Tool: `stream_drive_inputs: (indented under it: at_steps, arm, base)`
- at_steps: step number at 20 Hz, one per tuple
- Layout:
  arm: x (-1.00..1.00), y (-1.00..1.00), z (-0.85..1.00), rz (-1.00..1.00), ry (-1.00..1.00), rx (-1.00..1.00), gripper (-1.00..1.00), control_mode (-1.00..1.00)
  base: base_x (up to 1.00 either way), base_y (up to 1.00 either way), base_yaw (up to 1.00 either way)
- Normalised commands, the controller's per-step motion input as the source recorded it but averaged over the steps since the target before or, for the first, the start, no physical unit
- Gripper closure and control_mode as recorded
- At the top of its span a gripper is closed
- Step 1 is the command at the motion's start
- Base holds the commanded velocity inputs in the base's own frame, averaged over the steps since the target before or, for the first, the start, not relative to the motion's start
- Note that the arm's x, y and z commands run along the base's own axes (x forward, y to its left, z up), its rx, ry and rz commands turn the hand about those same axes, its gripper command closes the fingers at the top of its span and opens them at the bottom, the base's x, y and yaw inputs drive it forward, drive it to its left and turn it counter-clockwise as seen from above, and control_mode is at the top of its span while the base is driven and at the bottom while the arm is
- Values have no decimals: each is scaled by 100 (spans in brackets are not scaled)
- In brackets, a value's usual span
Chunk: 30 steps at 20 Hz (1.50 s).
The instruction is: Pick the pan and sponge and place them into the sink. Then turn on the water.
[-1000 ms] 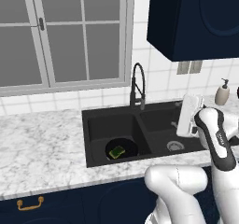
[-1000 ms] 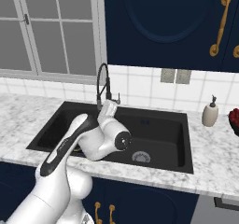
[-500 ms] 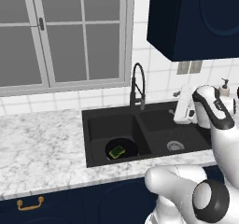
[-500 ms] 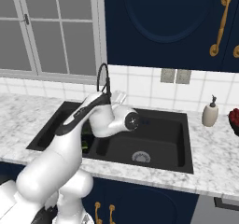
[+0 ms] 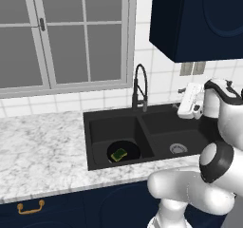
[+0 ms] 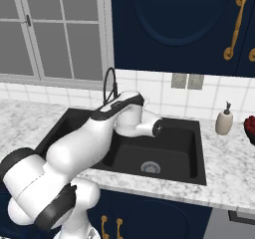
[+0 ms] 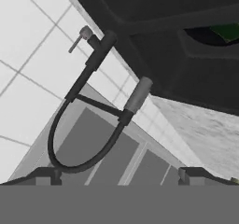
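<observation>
Nearest us the marbled counter [image 5: 42, 151] runs along the front; set into it we see the black sink [image 5: 156, 110], and in its left basin the pan [image 5: 130, 148] lies flat with the sponge [image 5: 118, 154] resting inside it, green side showing in part; the right basin holds just its silver drain [image 5: 178, 148]. Above the right basin our arm reaches across, and the fingers [image 7: 119, 177] stand spread wide apart, pinching nothing, pointed toward the faucet [image 7: 88, 111]; the faucet rises at the back rim between the basins, its small lever [image 7: 80, 37] at its base; beyond it we see the white tiled wall and the window [image 5: 66, 32]; to the far right on the counter stands a soap bottle [image 6: 224, 121].
</observation>
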Motion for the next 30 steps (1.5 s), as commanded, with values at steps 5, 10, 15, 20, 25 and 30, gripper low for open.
stream_drive_inputs:
  at_steps: [5,10,15,20,25,30]
  arm:
    - [18,-25,-18,4,0,26,-100,-100]
    - [11,-1,-22,0,2,9,-100,-100]
    - [34,8,-17,0,7,0,-100,-100]
    - [30,2,-8,0,2,1,-100,-100]
    - [14,6,0,0,0,3,-100,-100]
    - [26,15,-12,0,3,0,-100,-100]
  base:
    - [0,0,0]
    - [0,0,0]
    - [0,0,0]
    - [0,0,0]
    - [0,0,0]
    - [0,0,0]
